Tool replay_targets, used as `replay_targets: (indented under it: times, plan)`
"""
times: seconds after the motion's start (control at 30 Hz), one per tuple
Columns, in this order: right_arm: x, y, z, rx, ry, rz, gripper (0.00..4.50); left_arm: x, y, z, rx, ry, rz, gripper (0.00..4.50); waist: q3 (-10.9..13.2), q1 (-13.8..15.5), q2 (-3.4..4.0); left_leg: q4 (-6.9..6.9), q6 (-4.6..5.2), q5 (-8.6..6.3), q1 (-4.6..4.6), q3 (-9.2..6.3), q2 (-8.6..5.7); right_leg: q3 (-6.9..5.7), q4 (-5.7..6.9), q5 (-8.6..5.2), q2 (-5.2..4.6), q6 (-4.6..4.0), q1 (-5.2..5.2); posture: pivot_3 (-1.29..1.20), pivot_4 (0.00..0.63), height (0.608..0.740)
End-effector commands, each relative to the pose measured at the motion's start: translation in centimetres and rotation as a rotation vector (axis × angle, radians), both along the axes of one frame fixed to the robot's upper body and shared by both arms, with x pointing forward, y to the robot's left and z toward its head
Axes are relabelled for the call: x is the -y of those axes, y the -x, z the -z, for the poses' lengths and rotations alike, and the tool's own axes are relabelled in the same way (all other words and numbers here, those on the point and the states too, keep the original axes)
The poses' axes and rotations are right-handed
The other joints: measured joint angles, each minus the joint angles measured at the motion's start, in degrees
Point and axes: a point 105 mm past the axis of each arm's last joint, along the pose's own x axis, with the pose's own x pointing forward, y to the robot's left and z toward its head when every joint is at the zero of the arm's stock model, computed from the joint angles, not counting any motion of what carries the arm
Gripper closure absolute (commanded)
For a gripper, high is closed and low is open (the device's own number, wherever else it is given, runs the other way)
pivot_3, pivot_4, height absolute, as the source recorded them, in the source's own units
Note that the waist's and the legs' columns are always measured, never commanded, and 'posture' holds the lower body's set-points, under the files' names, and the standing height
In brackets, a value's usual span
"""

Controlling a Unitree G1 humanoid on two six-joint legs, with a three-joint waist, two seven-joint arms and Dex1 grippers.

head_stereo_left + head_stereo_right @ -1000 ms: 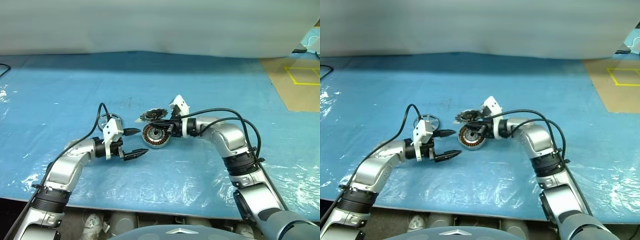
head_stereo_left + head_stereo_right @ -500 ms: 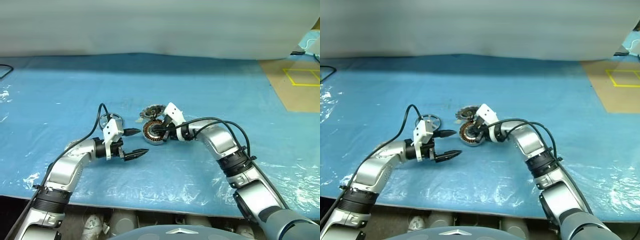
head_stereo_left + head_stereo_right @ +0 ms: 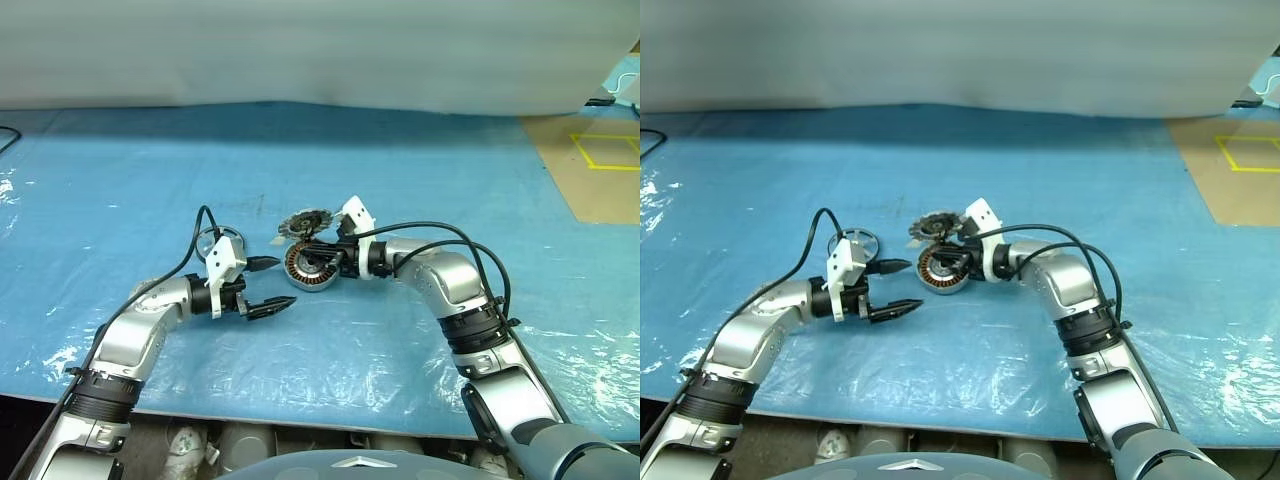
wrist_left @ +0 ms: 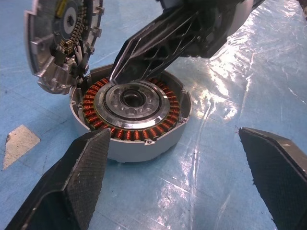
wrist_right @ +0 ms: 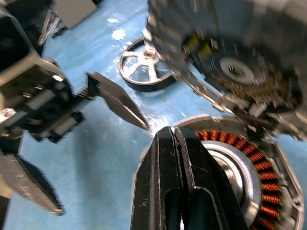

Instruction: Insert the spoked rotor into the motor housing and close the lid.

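On a blue plastic-covered work surface (image 3: pixel 400 130), the left gripper (image 3: pixel 271 287) is seen nearest the camera, its two black fingers spread wide and nothing held between them, hovering just beside the motor housing (image 3: pixel 308 268). The housing is set directly ahead of those open fingertips, its mouth exposed so that the ring of copper-brown windings around a bright metal centre is shown in the left wrist view (image 4: pixel 132 112). From the far side of the housing, the right gripper (image 3: pixel 325 262) is brought in with its fingers pressed together, gripping nothing; its joined tip is laid over the housing's rim, above the windings, though contact cannot be confirmed. Just beyond the right gripper's tip, the lid (image 3: pixel 306 223) is seen tilted on edge, leaning at the housing's far rim, its ribbed inner face turned towards the left gripper. Behind the left gripper's wrist, well apart from the housing, the spoked rotor (image 3: pixel 859 241) is left lying flat on the sheet, untouched by either gripper.
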Motion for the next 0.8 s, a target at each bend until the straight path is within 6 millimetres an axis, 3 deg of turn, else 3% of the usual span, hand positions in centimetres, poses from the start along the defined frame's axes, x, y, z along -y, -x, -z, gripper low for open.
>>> replay_targets:
  times: [0.03, 0.47, 0.67, 0.8]
  plan:
    - [-0.1, -0.6, -0.7, 0.083, 0.039, 0.008, 4.47, 0.2, 0.1, -0.7, 0.035, 0.004, 0.016, 0.0, 0.0, 0.0, 0.0, 0.01, 0.0, 0.0, 0.0, 0.0, 0.0, 0.01, 0.0, 0.0, 0.0, 0.0, 0.0, 0.0, 0.15, 0.74]
    - [0.0, -0.3, 0.7, 0.165, 0.149, -0.021, 4.47, 0.1, -0.2, -0.6, 0.039, 0.002, 0.012, 0.0, 0.0, 0.0, 0.0, 0.03, 0.0, 0.0, 0.07, 0.0, 0.0, 0.01, 0.01, 0.01, 0.01, 0.02, 0.07, 0.0, 0.15, 0.74]
    - [0.9, -0.2, 3.6, 0.33, 0.389, -0.081, 4.47, 0.3, -0.2, -0.5, 0.042, 0.004, 0.021, 0.0, 0.0, 0.0, -0.02, 0.03, 0.0, 0.0, 0.2, 0.0, 0.0, 0.02, 0.0, 0.0, 0.0, 0.01, 0.2, 0.0, 0.15, 0.74]
    - [2.5, -0.3, 6.5, 0.303, 0.511, -0.076, 4.47, 0.3, -0.5, -0.6, 0.05, 0.005, 0.022, 0.0, -0.2, 0.0, -0.05, 0.03, 0.0, -0.01, 0.46, 0.01, 0.0, 0.04, 0.0, -0.01, 0.0, 0.0, 0.45, 0.0, 0.15, 0.74]
